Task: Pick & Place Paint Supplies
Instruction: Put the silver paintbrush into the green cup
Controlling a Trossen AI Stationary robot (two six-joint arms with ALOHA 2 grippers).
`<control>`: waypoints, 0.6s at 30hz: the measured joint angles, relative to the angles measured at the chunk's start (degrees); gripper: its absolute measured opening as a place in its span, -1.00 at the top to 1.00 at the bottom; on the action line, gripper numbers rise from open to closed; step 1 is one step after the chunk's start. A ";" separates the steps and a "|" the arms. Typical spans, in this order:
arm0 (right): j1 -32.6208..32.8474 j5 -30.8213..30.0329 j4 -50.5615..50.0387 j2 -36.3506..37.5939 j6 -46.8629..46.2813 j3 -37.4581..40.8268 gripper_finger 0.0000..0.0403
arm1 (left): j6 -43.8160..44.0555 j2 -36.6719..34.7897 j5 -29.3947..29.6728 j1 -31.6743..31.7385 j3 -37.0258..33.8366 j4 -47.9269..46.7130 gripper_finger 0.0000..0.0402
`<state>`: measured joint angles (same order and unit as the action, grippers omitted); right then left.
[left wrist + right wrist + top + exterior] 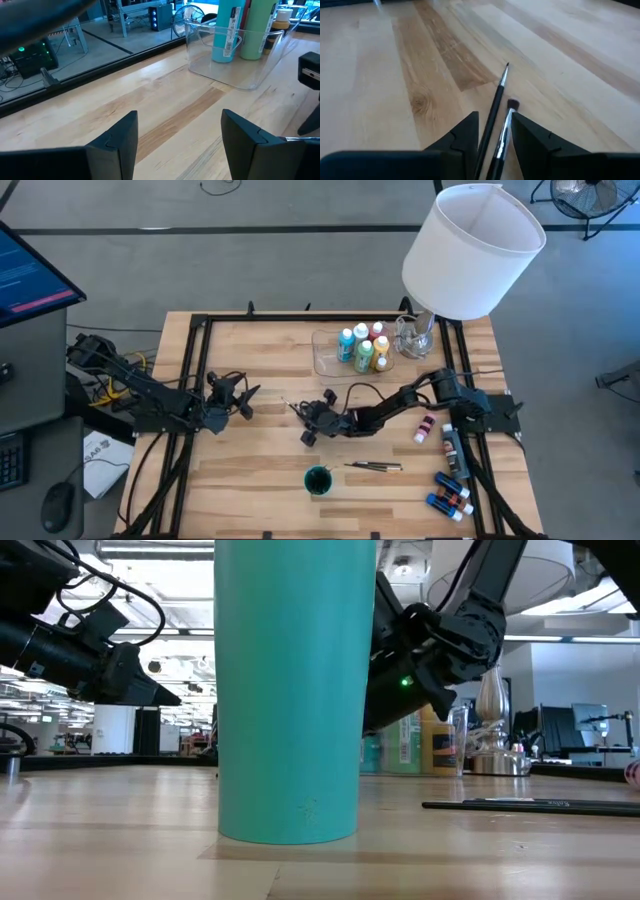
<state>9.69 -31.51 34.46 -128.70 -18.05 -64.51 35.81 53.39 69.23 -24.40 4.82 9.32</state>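
Dark-handled brushes (496, 117) sit between the right gripper's (493, 131) part-open fingers.

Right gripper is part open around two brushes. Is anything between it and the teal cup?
Nothing visible. The right gripper, part open around two brushes, sits directly behind the teal cup, with only bare table between them. The loose brushes lie beside the cup, out of the path.
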 joint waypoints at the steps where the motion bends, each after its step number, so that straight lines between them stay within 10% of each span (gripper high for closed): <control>1: 0.00 -0.02 -0.48 0.00 -0.02 -0.19 0.46 | -0.02 0.00 0.00 0.00 0.00 -0.02 0.07; 18: -0.49 -2.00 -2.74 -0.02 -1.57 -0.89 0.46 | -0.02 0.00 0.24 0.00 0.00 0.14 0.07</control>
<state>9.20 -33.51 31.72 -128.73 -19.62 -65.41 35.79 53.39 69.47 -24.40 4.82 9.46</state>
